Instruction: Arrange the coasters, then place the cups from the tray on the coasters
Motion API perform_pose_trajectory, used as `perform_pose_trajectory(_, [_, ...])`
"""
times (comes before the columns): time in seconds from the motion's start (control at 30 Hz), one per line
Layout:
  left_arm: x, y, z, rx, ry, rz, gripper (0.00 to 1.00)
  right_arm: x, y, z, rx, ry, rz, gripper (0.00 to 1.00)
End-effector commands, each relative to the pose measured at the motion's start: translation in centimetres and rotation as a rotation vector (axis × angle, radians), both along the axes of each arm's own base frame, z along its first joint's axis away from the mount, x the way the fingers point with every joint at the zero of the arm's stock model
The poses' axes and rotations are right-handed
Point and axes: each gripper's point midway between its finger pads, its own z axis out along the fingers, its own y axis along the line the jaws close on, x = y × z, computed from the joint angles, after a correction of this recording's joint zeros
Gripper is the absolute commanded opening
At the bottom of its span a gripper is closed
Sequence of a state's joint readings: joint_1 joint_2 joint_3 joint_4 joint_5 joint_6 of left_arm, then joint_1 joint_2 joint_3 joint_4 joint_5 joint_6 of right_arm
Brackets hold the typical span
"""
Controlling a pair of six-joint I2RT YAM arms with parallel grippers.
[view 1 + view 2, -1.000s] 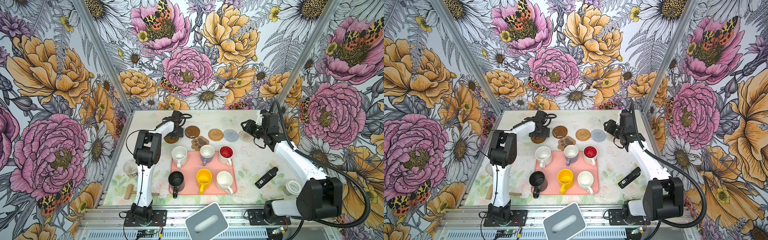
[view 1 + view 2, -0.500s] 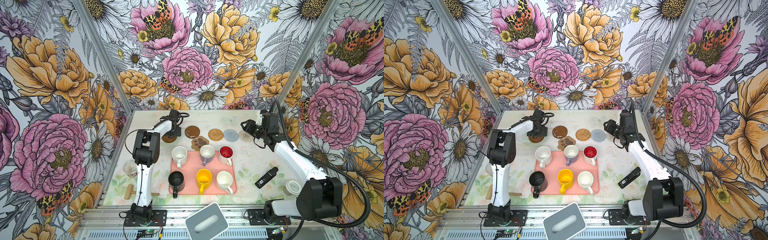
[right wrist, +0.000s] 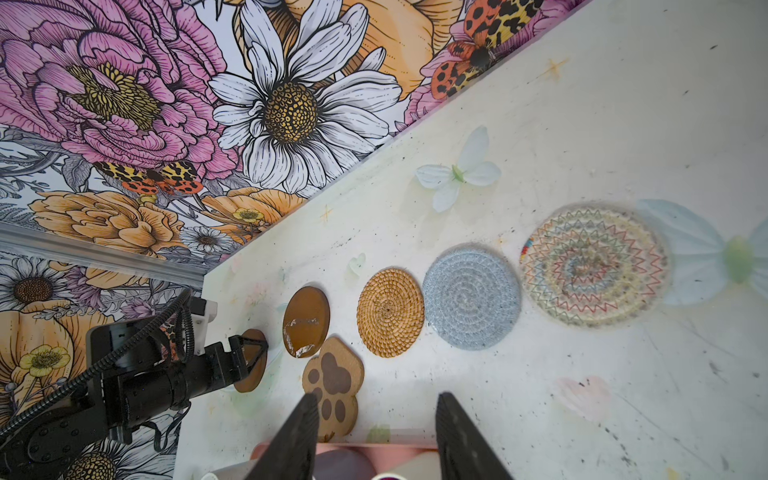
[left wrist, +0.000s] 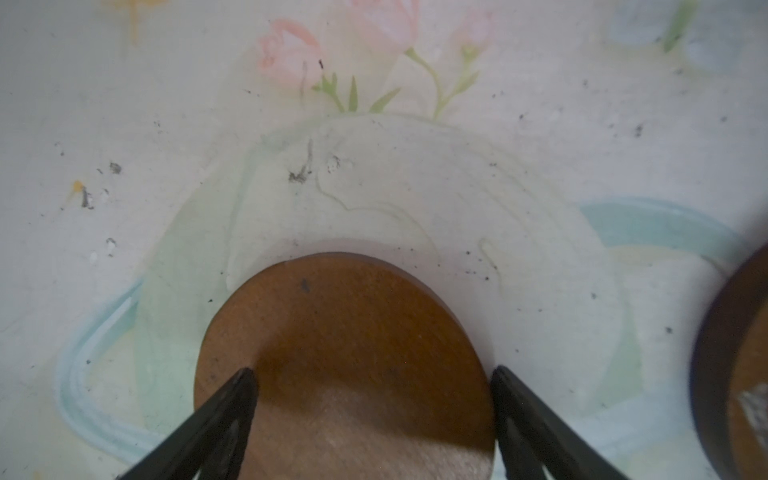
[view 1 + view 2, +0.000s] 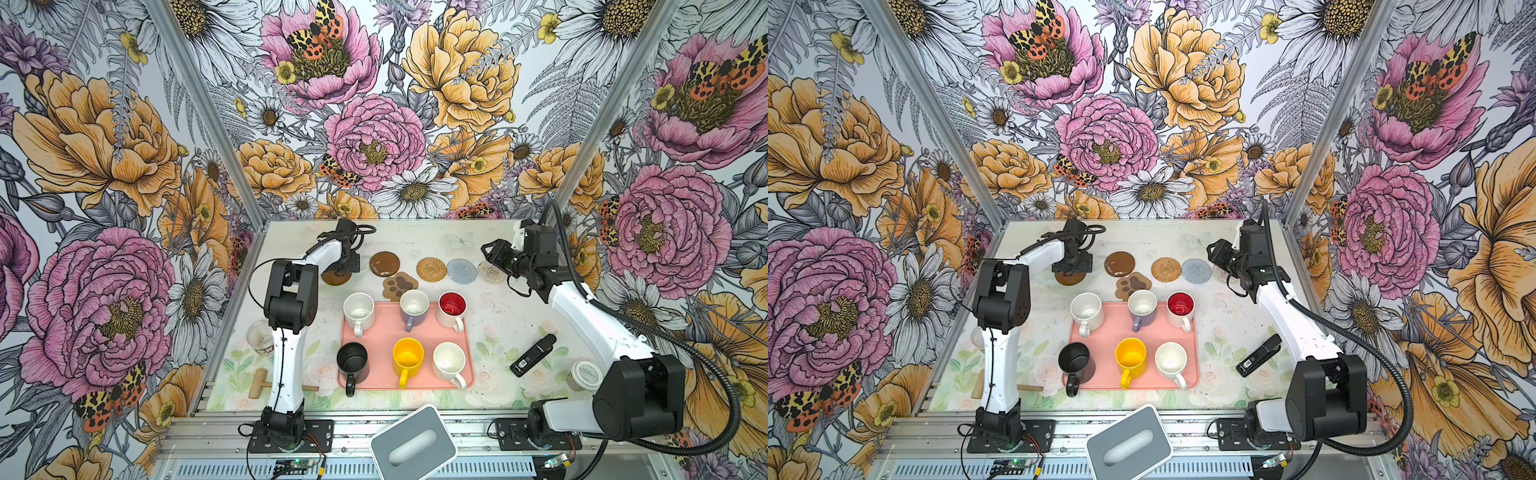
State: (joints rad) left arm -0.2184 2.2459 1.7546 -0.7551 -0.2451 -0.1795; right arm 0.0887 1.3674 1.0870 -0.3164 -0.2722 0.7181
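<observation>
While the salmon-pink tray point(image 5: 384, 332) carries the white cup point(image 5: 358, 309), lavender cup point(image 5: 414, 305) and red-lined cup point(image 5: 452, 306) in its far row and the black cup point(image 5: 352, 360), yellow cup point(image 5: 408, 357) and cream-white cup point(image 5: 449, 359) in its near row, we find the coasters strung along the far side of the table point(image 5: 498, 316). Left to right they are a matt brown disc point(image 5: 332, 279), a glossy brown disc point(image 5: 385, 263), a tan-and-brown paw-print coaster point(image 5: 400, 285) set nearer, just beside the tray, a tan rattan round point(image 5: 431, 269), a grey-blue woven round point(image 5: 461, 271) and a cream lacy round point(image 3: 594, 266) stitched with coloured zigzags. The left gripper point(image 4: 372, 372) sits low over the matt brown disc, fingers spread wide, one tip over its face, the other at its edge; we cannot tell whether they touch it. The right gripper point(image 3: 376, 399) hangs over the far right, fingers apart, nothing between them.
</observation>
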Motion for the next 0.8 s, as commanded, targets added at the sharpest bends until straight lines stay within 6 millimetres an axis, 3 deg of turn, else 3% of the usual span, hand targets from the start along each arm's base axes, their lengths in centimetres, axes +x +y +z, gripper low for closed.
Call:
perform_pose_trajectory(0.0, [0.6,-0.9,4.6,-0.037,-0.075,-0.014,0.88,-0.2,0.5,2.3,0.019,-0.059,0.017,0.48])
perform_pose_trajectory(0.17, [1.2,-3.6,9.4,-0.072,-0.169,-0.058,0.89,-0.2,0.7,2.4,0.021,-0.06,0.022,0.49])
perform_pose_trajectory(0.3, [1.2,-8.9,11.2,-0.166,-0.19,-0.168,0.9,-0.1,0.9,2.2,0.023,-0.055,0.031,0.5])
perform_pose_trajectory(0.43, [1.4,-13.9,10.6,-0.185,-0.169,-0.267,0.9,-0.2,1.1,2.1,0.026,-0.052,0.039,0.53])
perform_pose_trajectory(0.53, [1.7,-16.5,9.7,-0.171,-0.15,-0.309,0.9,-0.3,1.1,2.1,0.027,-0.054,0.041,0.55])
perform_pose_trajectory(0.63, [2.3,-18.2,8.5,-0.174,-0.138,-0.322,0.9,-0.4,1.3,2.4,0.03,-0.061,0.051,0.55])
perform_pose_trajectory(0.77, [3.2,-19.0,7.1,-0.181,-0.136,-0.299,0.9,-0.5,1.4,2.6,0.034,-0.064,0.06,0.56])
